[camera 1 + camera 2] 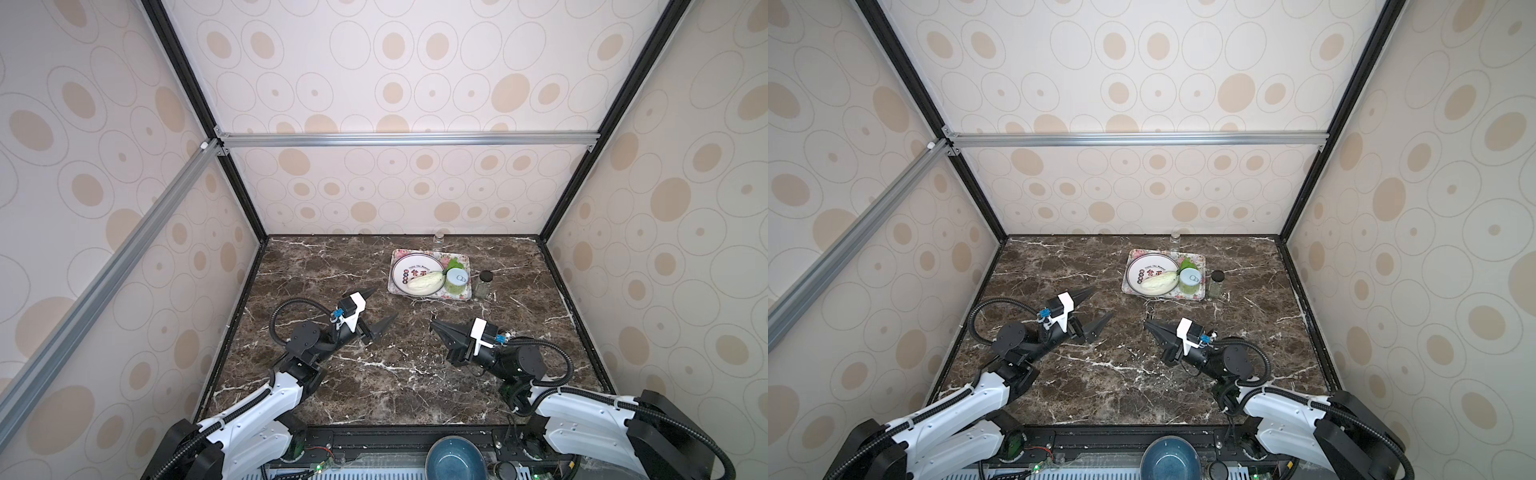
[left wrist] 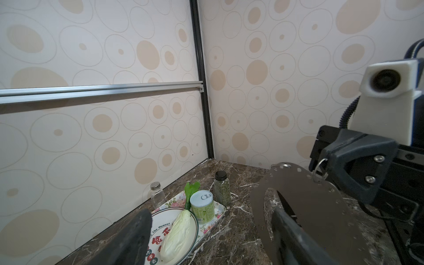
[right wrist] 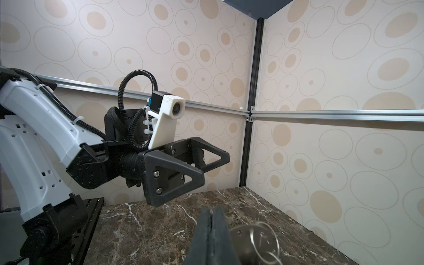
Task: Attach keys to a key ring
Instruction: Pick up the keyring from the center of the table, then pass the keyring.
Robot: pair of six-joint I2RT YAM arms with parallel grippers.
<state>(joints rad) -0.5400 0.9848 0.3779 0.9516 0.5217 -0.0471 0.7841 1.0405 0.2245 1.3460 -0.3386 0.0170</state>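
Gripping the grey key ring (image 2: 321,206) by its rim, right fingers (image 2: 358,167) closed; left fingers (image 1: 382,326) wide apart.

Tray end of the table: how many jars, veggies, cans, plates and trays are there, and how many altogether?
Jars: 2 (herb jar, clear shaker jar)
Vegetables: 2 (napa cabbage, green leaf vegetable)
Cans: 1 (green can)
Plates: 1 (printed plate)
Trays: 1 (floral tray)
Total: 7
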